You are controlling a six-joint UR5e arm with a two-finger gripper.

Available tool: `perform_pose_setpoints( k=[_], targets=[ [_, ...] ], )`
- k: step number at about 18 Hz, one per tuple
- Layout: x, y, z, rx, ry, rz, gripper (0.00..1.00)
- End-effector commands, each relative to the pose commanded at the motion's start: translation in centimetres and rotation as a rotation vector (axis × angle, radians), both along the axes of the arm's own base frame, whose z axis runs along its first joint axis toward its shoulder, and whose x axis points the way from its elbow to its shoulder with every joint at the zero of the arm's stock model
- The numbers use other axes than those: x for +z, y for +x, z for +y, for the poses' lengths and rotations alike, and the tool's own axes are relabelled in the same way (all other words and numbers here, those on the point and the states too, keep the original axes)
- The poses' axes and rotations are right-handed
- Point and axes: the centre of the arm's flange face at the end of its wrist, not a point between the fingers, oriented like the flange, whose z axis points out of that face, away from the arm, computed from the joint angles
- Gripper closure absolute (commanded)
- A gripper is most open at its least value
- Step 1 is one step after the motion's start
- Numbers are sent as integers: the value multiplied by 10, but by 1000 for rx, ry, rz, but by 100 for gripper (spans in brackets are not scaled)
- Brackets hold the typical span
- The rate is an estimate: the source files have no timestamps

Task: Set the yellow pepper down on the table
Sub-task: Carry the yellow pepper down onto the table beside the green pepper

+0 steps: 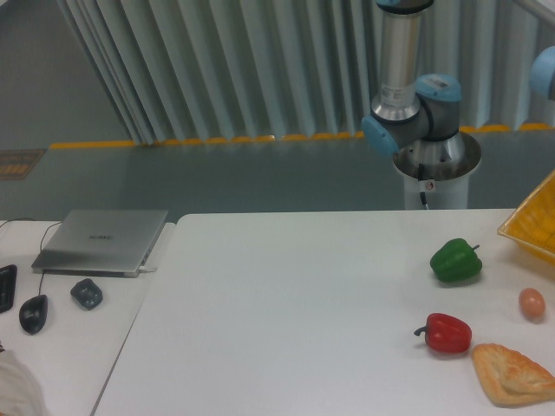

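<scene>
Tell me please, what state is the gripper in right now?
Gripper: out of view; only the arm shows, so its state cannot be told.

The worktop [286,321] is plain white, and on it sit a shiny green pepper [455,261], a red pepper [448,333], a pinkish-brown egg [532,302] and a golden-brown pastry [512,373]. At the right edge is a yellow basket [533,225]. The robot arm [401,82] is silver with light blue caps, the laptop [101,240] is grey, and the mouse [33,313] is black.
</scene>
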Motion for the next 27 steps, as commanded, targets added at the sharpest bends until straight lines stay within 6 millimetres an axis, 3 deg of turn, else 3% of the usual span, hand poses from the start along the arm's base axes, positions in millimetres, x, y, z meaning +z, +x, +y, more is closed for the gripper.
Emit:
perform_pose_setpoints(
  k=[6,8,12,15,18,20,21,22,23,27],
  targets=[
    [-25,24,44,129,-14,-1,70],
    [-40,39,75,163,-6,18,70],
    [-67,63,116,235,1,42,70],
    [-81,74,134,250,0,55,70],
    [-83,75,136,252,-1,53,64],
    [-85,75,136,255,-3,51,49],
    [-85,76,136,255,-3,49,36],
    [-84,76,136,250,0,49,12],
    [-82,76,136,243,3,51,0],
    [-74,74,137,243,24,67,0]
  ],
)
